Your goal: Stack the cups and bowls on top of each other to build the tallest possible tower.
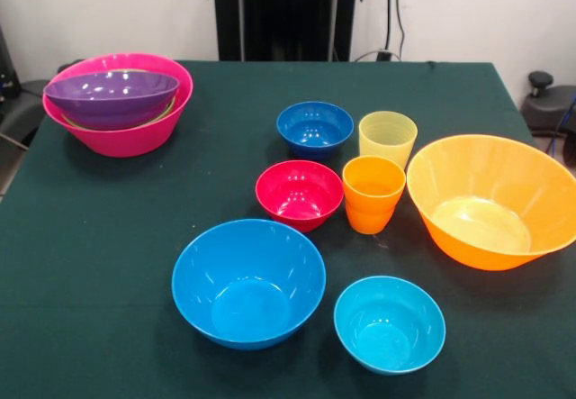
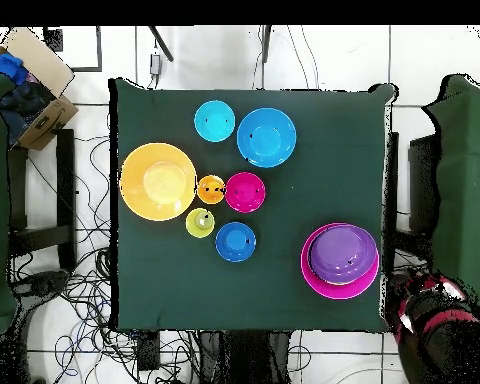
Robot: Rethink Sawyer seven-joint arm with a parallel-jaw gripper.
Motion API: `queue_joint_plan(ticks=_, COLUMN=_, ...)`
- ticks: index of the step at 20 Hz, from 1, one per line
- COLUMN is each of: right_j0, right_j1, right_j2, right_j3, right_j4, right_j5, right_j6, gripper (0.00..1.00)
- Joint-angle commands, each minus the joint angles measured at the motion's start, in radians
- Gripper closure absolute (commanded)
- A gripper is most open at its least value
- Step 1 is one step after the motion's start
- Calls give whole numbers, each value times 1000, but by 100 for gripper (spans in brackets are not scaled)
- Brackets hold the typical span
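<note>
Pink-based tower (image 1: 126,140) sits right by the arm (image 2: 434,312) (parked off-table); sky blue bowl (image 1: 248,282) is well apart. Gripper open/closed: can't tell.

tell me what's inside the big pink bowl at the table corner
A glossy purple plastic bowl sits nested in the large pink plastic bowl, tilted slightly. A thin lime green rim peeks out beneath it. Anything deeper is covered by the purple bowl.

Cups (image 1: 380,167) between bowls (image 1: 306,160); tower (image 1: 118,104) well apart.
</note>
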State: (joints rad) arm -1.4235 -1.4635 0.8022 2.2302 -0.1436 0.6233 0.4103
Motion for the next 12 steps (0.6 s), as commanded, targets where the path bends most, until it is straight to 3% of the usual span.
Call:
queue_joint_plan(ticks=1, right_j0=9, right_j1=-70, right_j2=121, right_j3=119, right_j4=106, right_j5=143, right_j6=-390, gripper=0)
queue_joint_plan(ticks=4, right_j0=7, right_j1=-76, right_j2=119, right_j3=110, right_j4=208, right_j5=212, right_j6=-414, gripper=0)
queue_joint_plan(ticks=8, right_j0=-57, right_j1=-53, right_j2=161, right_j3=152, right_j4=381, right_j5=216, right_j6=-503, gripper=0)
queue_joint_plan(ticks=12, right_j0=-86, right_j1=26, right_j2=199, right_j3=181, right_j4=396, right_j5=160, right_j6=-467, gripper=0)
